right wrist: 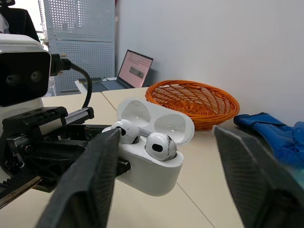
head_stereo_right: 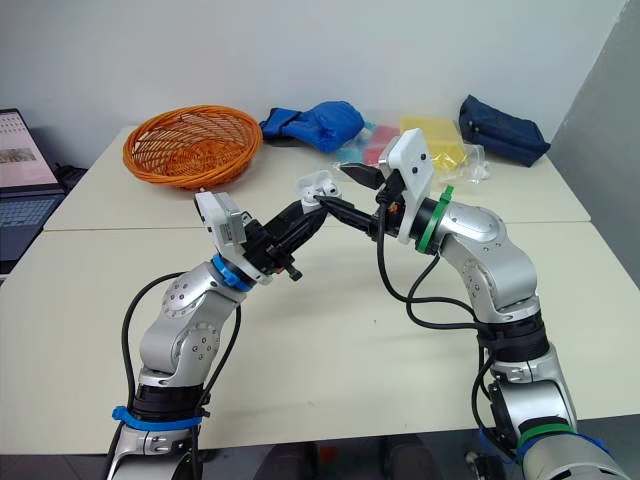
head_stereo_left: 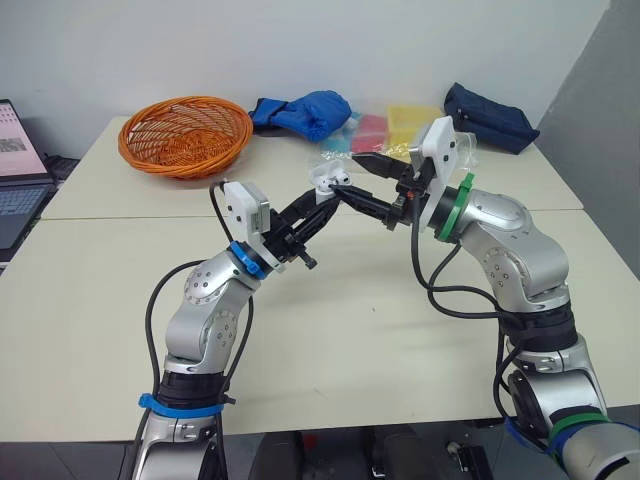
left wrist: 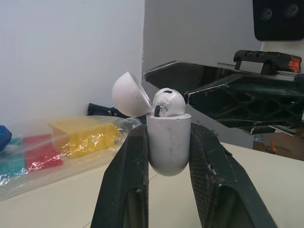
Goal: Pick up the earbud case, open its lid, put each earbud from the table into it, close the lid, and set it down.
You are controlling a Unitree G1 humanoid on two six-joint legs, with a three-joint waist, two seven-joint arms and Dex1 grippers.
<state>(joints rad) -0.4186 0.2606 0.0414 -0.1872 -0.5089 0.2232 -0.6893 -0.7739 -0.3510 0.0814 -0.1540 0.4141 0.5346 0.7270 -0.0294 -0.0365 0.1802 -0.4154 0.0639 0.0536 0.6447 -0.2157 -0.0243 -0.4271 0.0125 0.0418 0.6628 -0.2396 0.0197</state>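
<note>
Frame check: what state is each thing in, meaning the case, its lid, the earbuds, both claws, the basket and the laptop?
earbud case: held off the table
lid: open
earbuds: both seated in the case
left claw: shut on the earbud case
right claw: open, close beside the case
basket: upright, looks empty
laptop: open, screen lit

We think this is a work room, like a lab or an office. Plain pale tables (head_stereo_left: 330,330) are pushed side by side, and a bare white wall (head_stereo_left: 300,40) is behind them. A laptop (head_stereo_left: 15,170) stands open off to the left. Near it we see a grey metal board (right wrist: 78,28) full of little holes. An orange basket (head_stereo_left: 185,133), blue bags (head_stereo_left: 305,112) and bright plastic packets (head_stereo_left: 400,125) lie along the far table.
</note>
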